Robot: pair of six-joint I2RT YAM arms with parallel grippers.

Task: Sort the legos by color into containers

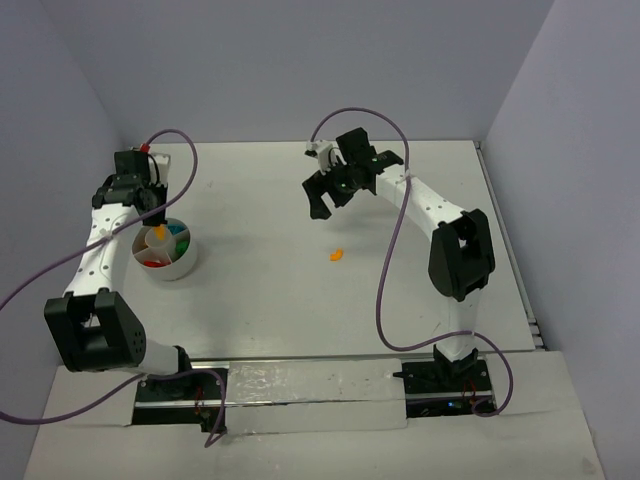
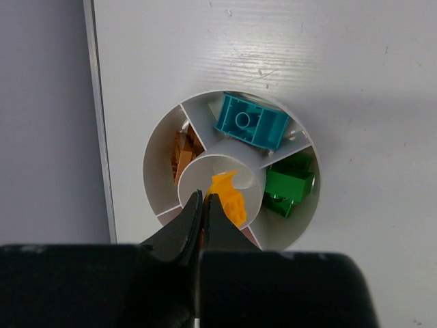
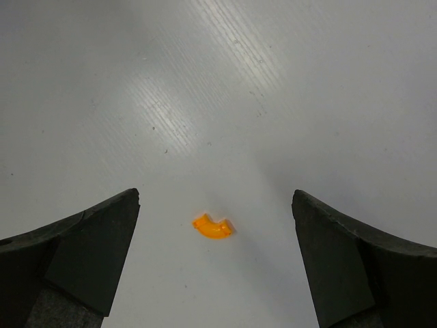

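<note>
The white divided bowl [image 1: 186,267] stands at the table's left. In the left wrist view its compartments [image 2: 161,195] hold a cyan brick [image 2: 244,124] at the top, a green brick [image 2: 289,187] at the right and a brown-orange brick [image 2: 183,154] at the left. A yellow-orange brick [image 2: 230,201] is held over the central ring. My left gripper [image 2: 205,199] is shut right over that ring, its tips gripping the brick. Something red [image 1: 154,262] shows in the bowl's near side. A curved orange lego [image 3: 213,226] lies alone on the table [image 1: 336,254]. My right gripper [image 3: 215,198] hangs open above it.
The bowl stands close to the table's left edge [image 2: 100,137], with the grey wall just beyond. Purple cables [image 1: 392,250] loop from both arms. Walls enclose the table at the back and both sides.
</note>
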